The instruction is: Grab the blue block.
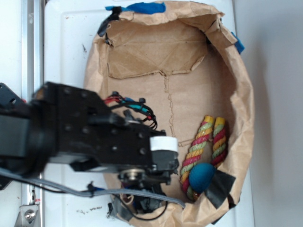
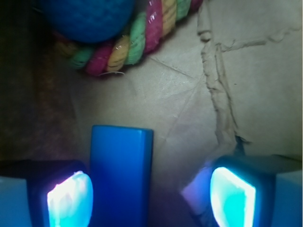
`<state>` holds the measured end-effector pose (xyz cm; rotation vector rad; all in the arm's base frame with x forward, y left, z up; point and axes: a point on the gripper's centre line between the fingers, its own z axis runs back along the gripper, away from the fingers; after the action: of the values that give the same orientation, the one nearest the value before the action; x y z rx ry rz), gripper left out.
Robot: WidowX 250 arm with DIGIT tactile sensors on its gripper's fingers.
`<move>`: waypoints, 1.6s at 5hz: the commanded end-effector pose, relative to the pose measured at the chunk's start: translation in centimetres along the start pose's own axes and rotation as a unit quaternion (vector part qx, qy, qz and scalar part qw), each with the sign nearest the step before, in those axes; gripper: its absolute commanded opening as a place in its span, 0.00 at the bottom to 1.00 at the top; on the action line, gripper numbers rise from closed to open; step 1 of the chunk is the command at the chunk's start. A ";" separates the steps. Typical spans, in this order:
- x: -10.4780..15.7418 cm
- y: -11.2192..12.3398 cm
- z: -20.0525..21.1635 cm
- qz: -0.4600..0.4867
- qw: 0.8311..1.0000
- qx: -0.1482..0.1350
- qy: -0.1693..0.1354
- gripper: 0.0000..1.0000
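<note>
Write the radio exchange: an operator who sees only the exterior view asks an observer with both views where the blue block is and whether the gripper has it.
Operator: The arm hides the blue block from me. Where is it?
Observer: The wrist view shows the blue block on the paper between the gripper fingers, close beside the image-left one.
Operator: Is the gripper shut on it?
Observer: No, it is open. Bare paper shows between the block and the image-right finger.

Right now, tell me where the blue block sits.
In the wrist view, the blue block stands between the open gripper's fingers, nearer the left one, below the rope toy.
</note>
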<state>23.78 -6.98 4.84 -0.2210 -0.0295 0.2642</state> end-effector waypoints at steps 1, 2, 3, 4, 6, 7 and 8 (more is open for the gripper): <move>0.2 -1.1 -0.5 -0.028 0.999 -0.017 0.015 1.00; -0.1 -1.1 -0.9 -0.032 0.999 -0.015 0.016 1.00; -0.5 -1.3 -0.9 -0.036 0.999 -0.018 0.010 1.00; -0.4 -1.6 -1.0 -0.035 0.999 -0.024 0.006 1.00; -0.6 -2.1 -1.8 -0.043 0.998 -0.033 0.022 1.00; 0.3 -1.2 -2.4 -0.027 0.999 -0.008 0.028 1.00; 0.8 -0.5 -2.2 -0.028 0.999 0.023 0.014 1.00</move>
<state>24.79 -7.19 2.52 -0.1620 0.0200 0.2431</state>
